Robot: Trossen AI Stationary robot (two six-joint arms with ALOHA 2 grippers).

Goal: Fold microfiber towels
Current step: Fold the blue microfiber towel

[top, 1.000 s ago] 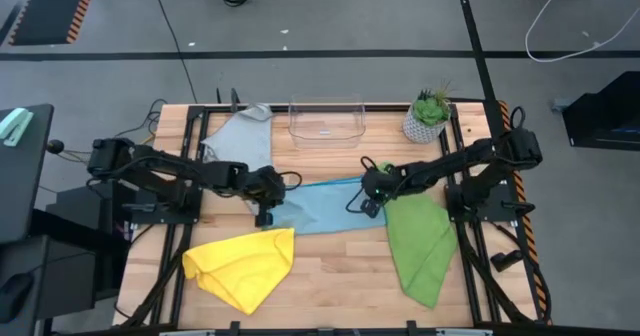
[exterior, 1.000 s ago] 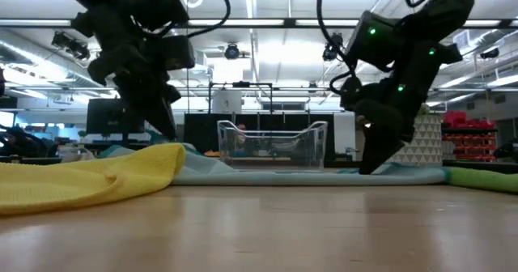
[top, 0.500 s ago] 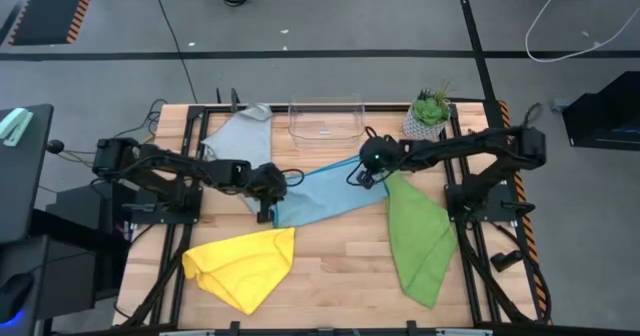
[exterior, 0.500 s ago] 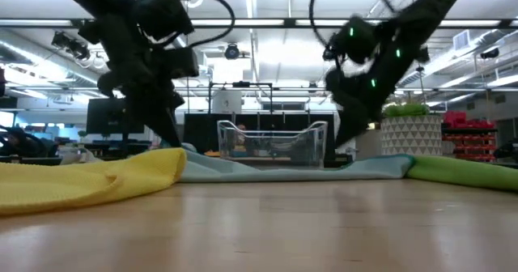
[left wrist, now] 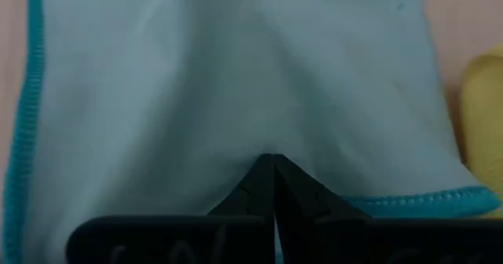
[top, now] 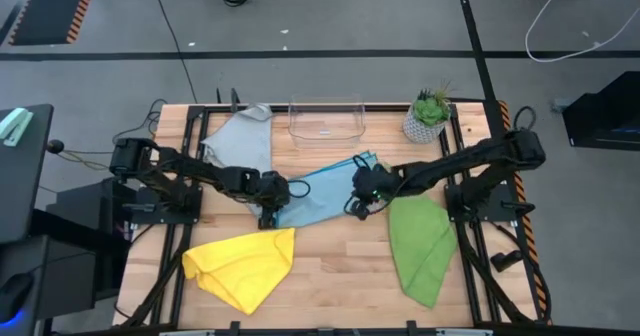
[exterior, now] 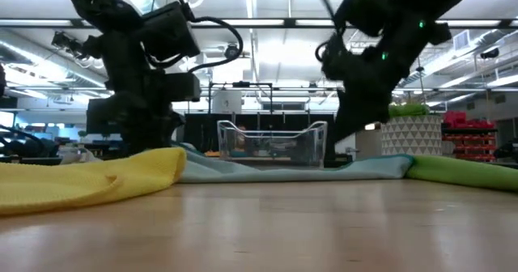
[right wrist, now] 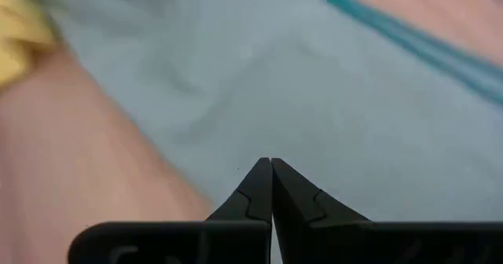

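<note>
Towels: four soft microfiber cloths: grey (top: pixel 240 136), light blue (top: pixel 318 191), green (top: pixel 420 244), yellow (top: pixel 243 263).
Left gripper (top: pixel 267 214): pinching the light blue cloth's edge.
Right gripper (top: pixel 358 198): pinching the same cloth.

The wooden worktop (top: pixel 330 266) carried four towels. Grey towel (top: pixel 240 139) at eleven o'clock, yellow towel (top: pixel 243 264) at seven, green towel (top: pixel 420 246) at four, light blue towel (top: pixel 320 191) central.

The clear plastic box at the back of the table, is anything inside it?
From above, the clear plastic box looks empty; only the wooden table shows through it. In the low view, clutter behind makes it unclear.
</note>
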